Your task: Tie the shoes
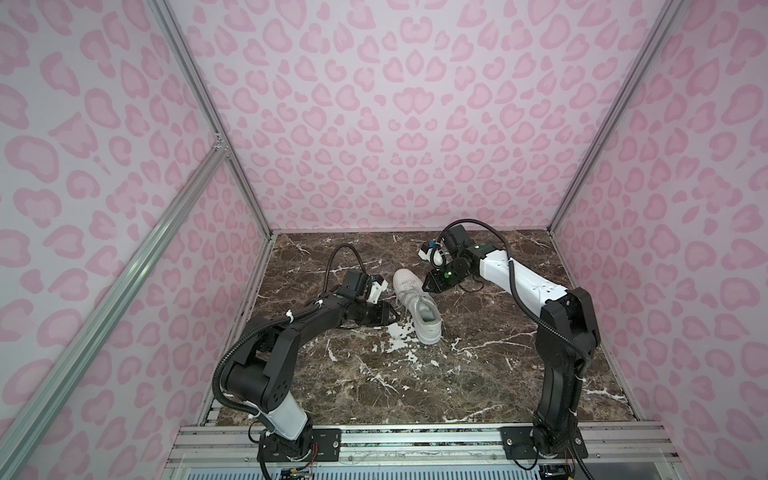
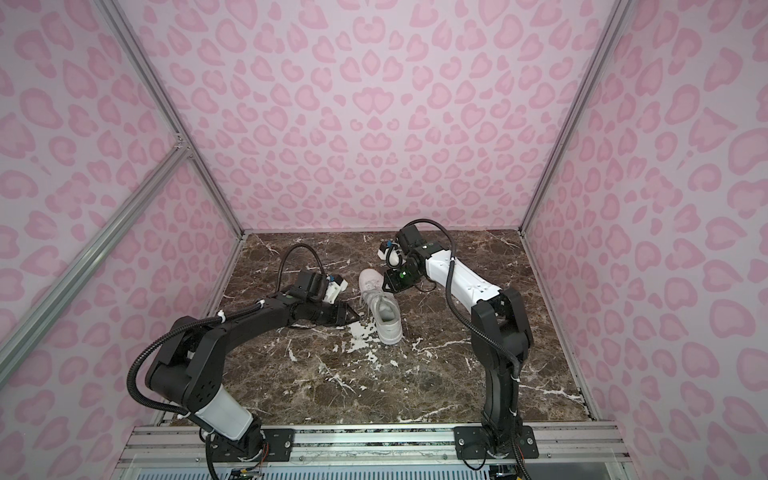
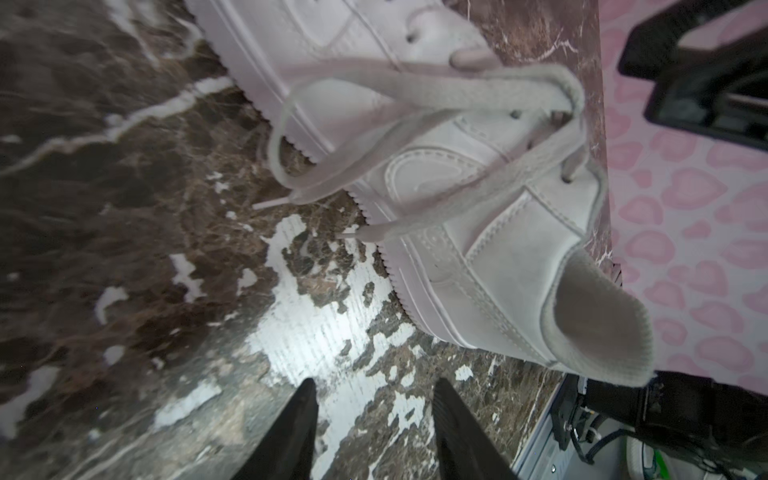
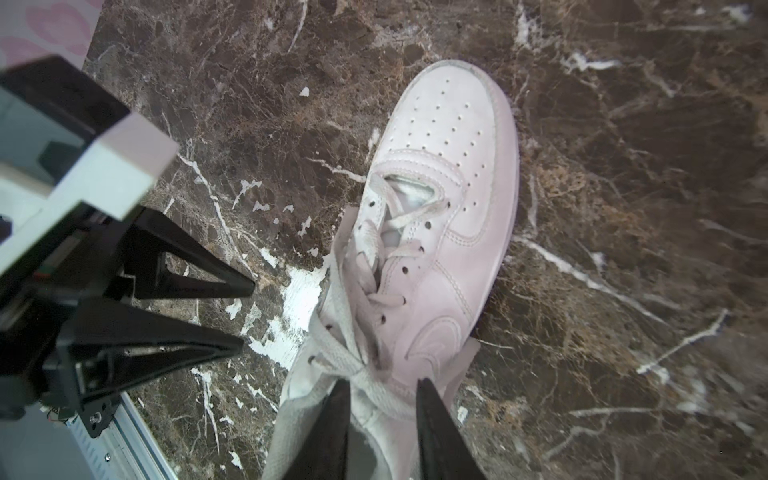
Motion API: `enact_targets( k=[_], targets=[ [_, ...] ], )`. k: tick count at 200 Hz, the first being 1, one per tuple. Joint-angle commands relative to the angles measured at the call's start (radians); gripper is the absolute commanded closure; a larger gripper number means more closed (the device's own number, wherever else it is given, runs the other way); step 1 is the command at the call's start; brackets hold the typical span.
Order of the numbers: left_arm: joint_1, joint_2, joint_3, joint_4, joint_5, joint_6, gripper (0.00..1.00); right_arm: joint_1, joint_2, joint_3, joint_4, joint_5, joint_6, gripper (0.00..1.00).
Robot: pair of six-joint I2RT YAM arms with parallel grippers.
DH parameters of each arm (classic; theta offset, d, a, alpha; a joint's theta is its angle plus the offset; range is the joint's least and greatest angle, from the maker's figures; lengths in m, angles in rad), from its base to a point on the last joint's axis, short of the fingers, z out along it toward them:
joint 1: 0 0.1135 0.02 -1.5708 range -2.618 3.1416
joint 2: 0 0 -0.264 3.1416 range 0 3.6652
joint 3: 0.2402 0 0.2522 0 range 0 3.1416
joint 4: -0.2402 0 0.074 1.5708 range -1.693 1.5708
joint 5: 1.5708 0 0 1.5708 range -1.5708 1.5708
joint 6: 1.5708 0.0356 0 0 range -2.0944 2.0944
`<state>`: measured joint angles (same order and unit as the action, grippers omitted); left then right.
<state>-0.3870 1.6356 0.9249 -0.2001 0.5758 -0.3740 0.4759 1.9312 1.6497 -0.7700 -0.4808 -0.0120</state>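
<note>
My left tool (image 3: 376,382) gapes empty beside the sneaker (image 3: 478,216); my right tool (image 4: 384,381), jaws parted, straddles the slack laces (image 4: 336,353) and could snag them, undoing whatever is tied.

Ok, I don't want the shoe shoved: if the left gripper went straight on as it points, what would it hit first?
Probably the loose lace end draped down the side of the shoe, then that side itself. The left gripper, jaws open, points across bare table at them; its height is unclear.
</note>
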Motion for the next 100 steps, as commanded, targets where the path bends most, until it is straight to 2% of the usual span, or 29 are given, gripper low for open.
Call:
enact_targets(
  k=[1, 28, 76, 100],
  targets=[
    [0.032, -0.021, -0.009, 0.036, -0.003, -0.036, 0.52, 0.0, 0.001, 0.005, -0.017, 0.021, -0.017, 0.68],
    [0.045, -0.005, 0.011, 0.025, -0.006, -0.052, 0.52, -0.001, 0.014, 0.01, 0.0, 0.0, -0.002, 0.66],
    [0.072, 0.05, 0.06, 0.016, -0.043, -0.082, 0.52, -0.035, 0.139, 0.101, -0.054, 0.113, 0.033, 0.66],
    [0.089, 0.07, 0.112, -0.013, -0.054, -0.071, 0.52, -0.04, 0.144, 0.055, -0.043, 0.129, 0.053, 0.67]
  ],
)
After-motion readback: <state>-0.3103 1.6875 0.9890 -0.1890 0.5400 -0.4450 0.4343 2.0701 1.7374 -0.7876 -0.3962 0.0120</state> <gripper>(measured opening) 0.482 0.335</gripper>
